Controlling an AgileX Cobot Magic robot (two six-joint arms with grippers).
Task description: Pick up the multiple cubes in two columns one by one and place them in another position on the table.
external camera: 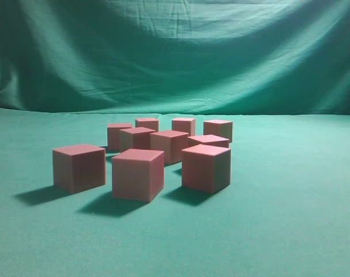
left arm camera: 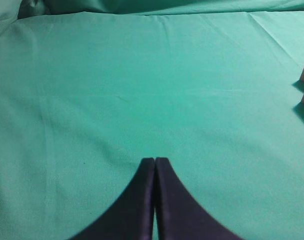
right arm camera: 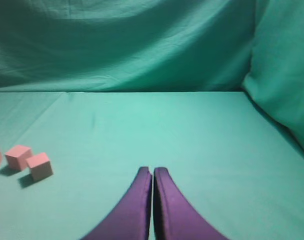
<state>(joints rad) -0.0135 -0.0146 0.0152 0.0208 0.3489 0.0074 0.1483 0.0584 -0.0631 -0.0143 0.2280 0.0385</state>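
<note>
The table (external camera: 290, 231), covered in smooth green cloth, held the cubes (external camera: 138, 174) near its middle, three in front and the others in loose rows running away toward the draped backdrop (external camera: 180, 52). I judged no pick was begun: the left gripper (left arm camera: 155, 160) and the right gripper (right arm camera: 152, 170) had fingers pressed together, holding nothing. Next, one must open above a front cube, whose equal sides show no long axis.

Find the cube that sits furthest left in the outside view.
The cube standing alone at the front left, apart from the cluster; every other cube lies to its right.
</note>
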